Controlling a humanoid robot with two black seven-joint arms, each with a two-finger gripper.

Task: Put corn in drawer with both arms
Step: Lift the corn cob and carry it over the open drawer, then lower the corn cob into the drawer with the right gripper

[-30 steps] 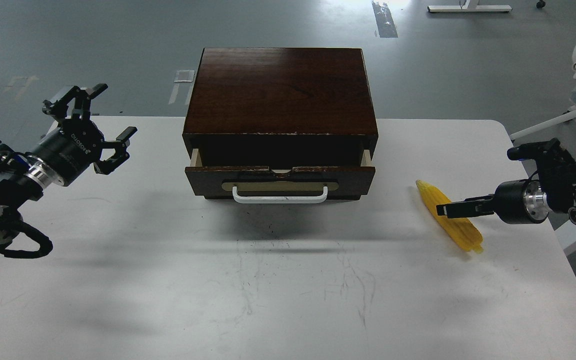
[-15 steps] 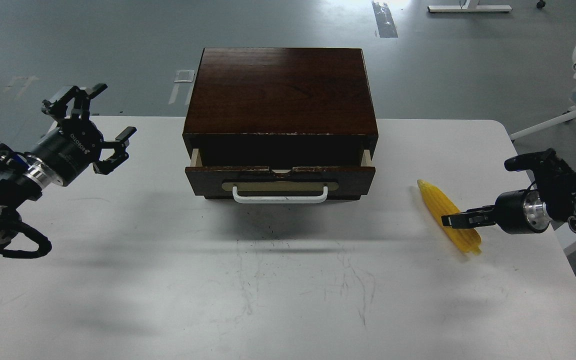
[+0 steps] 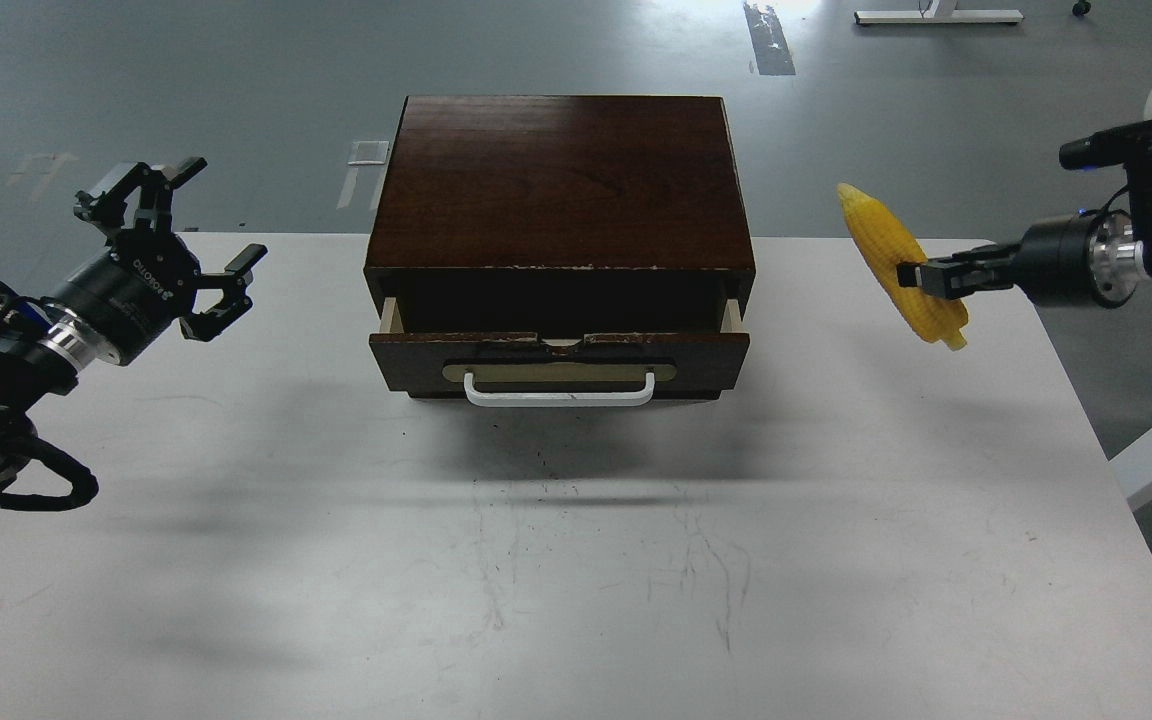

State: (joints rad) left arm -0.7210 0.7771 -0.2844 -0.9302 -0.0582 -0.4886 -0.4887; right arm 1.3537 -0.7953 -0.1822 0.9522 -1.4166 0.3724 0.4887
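Yellow corn clamped in the right gripper, raised right of the drawer.
Left gripper hangs spread, empty, well left.

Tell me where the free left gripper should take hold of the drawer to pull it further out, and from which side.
Grip the white bar handle at its middle, coming from the front. It stands off the drawer front, leaving a gap for a finger. The left gripper is open and clear of it.
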